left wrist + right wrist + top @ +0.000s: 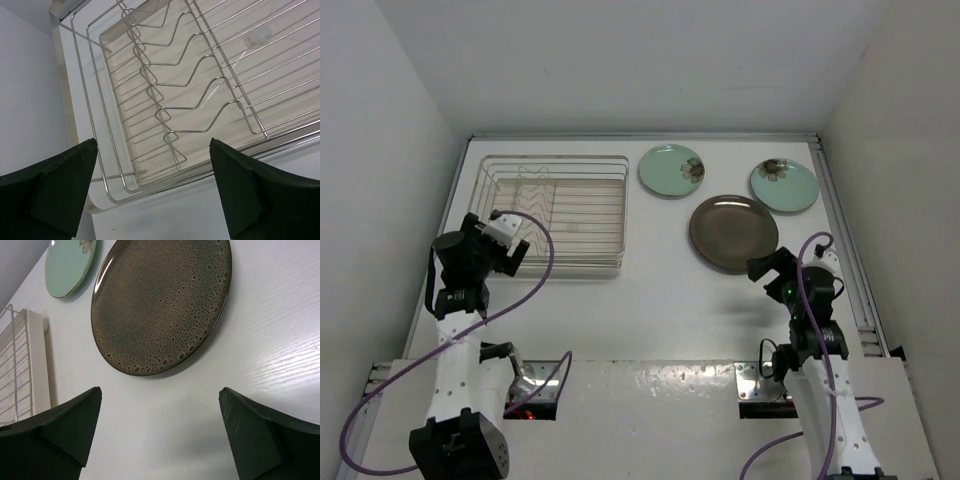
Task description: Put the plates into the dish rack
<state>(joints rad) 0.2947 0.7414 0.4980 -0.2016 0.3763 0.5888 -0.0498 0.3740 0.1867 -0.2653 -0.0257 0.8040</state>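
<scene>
The silver wire dish rack (555, 210) stands empty at the back left; its wavy dividers fill the left wrist view (190, 95). The dark brown plate (733, 233) lies flat right of centre and shows in the right wrist view (160, 305). One mint-green plate (672, 170) lies behind it, also in the right wrist view (70, 265). The other mint-green plate (784, 185) lies at the back right. My left gripper (510, 250) is open and empty at the rack's near left corner (152, 165). My right gripper (767, 270) is open and empty just near of the brown plate (160, 415).
White walls close in on the left, right and back. A raised rail (845, 240) runs along the table's right edge. Purple cables (535, 275) loop off both arms. Bare white table (650, 310) lies between the arms.
</scene>
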